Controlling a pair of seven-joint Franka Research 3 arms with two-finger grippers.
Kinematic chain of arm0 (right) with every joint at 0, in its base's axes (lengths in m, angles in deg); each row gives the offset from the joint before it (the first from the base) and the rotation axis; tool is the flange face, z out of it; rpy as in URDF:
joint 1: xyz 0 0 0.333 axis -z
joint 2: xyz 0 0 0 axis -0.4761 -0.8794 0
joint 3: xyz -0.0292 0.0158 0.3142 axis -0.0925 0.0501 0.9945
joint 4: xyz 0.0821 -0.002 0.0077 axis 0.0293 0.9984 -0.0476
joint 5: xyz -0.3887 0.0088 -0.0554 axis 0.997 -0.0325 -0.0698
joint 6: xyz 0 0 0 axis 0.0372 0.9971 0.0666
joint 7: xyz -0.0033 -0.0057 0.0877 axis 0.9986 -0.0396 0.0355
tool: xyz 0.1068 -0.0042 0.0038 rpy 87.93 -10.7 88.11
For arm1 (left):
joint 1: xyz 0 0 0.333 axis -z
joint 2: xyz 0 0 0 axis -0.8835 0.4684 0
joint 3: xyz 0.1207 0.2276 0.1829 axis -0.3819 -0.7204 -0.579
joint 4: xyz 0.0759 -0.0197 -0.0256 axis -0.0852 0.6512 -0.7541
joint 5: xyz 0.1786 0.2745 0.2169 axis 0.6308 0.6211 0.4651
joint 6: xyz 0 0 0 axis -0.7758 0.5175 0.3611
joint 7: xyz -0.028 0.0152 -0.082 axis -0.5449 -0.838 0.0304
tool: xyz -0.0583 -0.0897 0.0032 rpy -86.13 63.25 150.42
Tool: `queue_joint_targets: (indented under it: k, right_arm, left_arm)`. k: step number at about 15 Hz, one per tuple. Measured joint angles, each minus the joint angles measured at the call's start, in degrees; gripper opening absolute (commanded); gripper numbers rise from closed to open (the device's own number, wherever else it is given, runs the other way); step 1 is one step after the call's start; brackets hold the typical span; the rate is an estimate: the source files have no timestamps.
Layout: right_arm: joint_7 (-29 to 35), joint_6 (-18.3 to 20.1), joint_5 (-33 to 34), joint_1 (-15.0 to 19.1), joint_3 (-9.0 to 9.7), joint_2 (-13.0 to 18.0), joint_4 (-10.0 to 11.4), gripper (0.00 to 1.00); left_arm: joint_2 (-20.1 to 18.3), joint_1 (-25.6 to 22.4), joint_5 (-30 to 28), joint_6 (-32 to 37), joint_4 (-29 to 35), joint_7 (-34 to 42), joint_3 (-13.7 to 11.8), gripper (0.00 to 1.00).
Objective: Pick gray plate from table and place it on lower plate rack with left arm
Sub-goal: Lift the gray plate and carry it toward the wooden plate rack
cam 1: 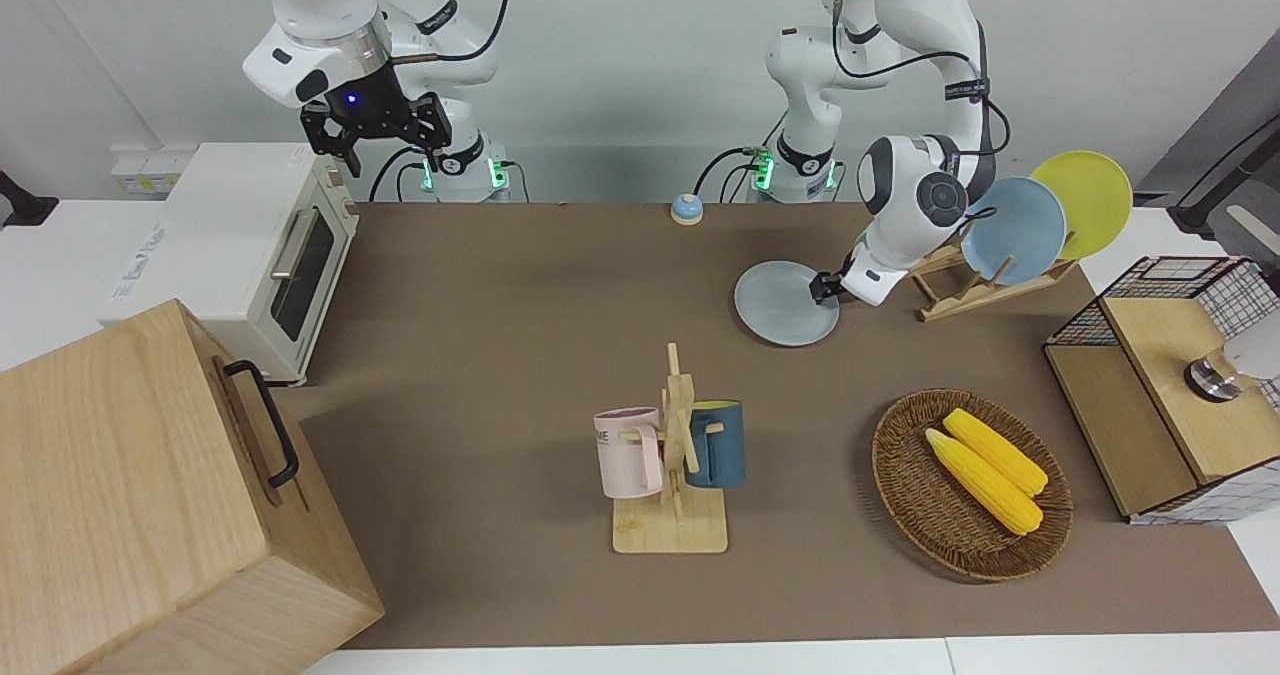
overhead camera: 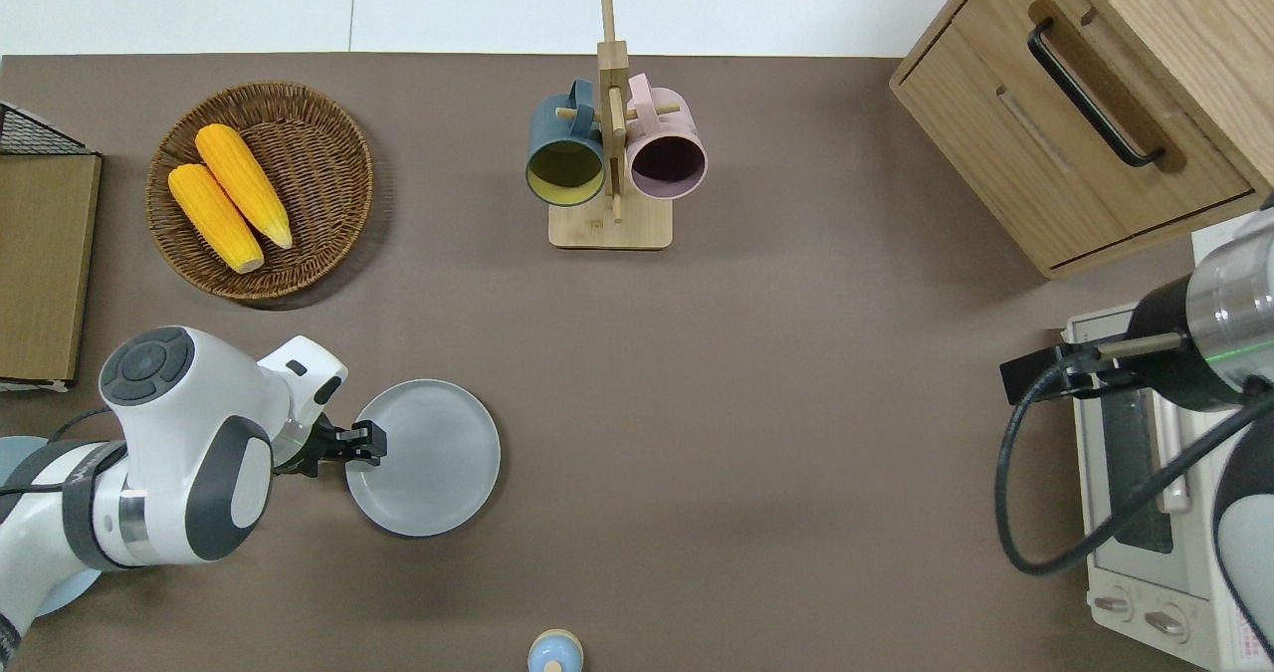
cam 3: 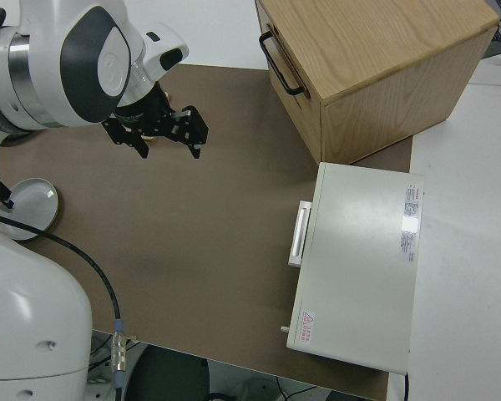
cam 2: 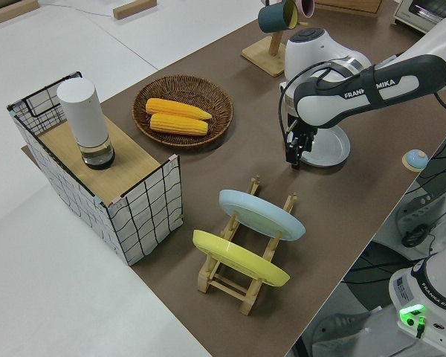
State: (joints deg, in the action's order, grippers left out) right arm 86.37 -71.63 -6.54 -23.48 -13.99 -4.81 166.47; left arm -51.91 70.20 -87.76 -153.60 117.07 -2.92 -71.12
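The gray plate (cam 1: pixel 785 303) (overhead camera: pixel 428 458) (cam 2: pixel 333 146) lies flat on the table (cam 1: pixel 520 335), between the blue bell and the corn basket. My left gripper (cam 1: pixel 826 289) (overhead camera: pixel 363 445) (cam 2: pixel 294 155) points down at the plate's rim on the side toward the left arm's end, one finger inside the rim and one outside, closing on it. The lower plate rack (cam 1: pixel 948 305) (cam 2: pixel 230 286) stands close by toward the left arm's end and holds a sky-blue plate (cam 1: pixel 1012 230) and a yellow plate (cam 1: pixel 1085 200). My right gripper (cam 1: pixel 375 133) (cam 3: pixel 154 138) is parked, open and empty.
A mug stand (overhead camera: pixel 609 154) with two mugs is mid-table, farther from the robots. A wicker basket (overhead camera: pixel 328 154) holds two corn cobs. A wire-and-wood shelf (cam 1: pixel 1160 395), a toaster oven (cam 1: pixel 250 255), a wooden drawer box (cam 1: pixel 130 495) and a small blue bell (cam 1: pixel 686 209) also stand here.
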Motion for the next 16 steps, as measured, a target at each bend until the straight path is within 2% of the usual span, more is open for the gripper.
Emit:
queue_joint_targets:
  k: [2, 4, 11, 16]
  right_arm:
    - [0.0, 0.0, 0.0, 0.0, 0.0, 0.0, 0.0, 0.987]
    - [0.0, 0.0, 0.0, 0.0, 0.0, 0.0, 0.0, 0.987]
    - [0.0, 0.0, 0.0, 0.0, 0.0, 0.0, 0.0, 0.99]
    - [0.0, 0.0, 0.0, 0.0, 0.0, 0.0, 0.0, 0.987]
  left_arm:
    - [0.5, 0.0, 0.0, -0.3, 0.0, 0.0, 0.0, 0.12]
    - [0.6, -0.1, 0.0, -0.3, 0.0, 0.0, 0.0, 0.0]
    - [-0.2, -0.1, -0.1, -0.2, -0.3, 0.0, -0.4, 0.0]
    - [-0.6, -0.2, -0.1, 3.6, -6.1, 0.0, -2.4, 0.0]
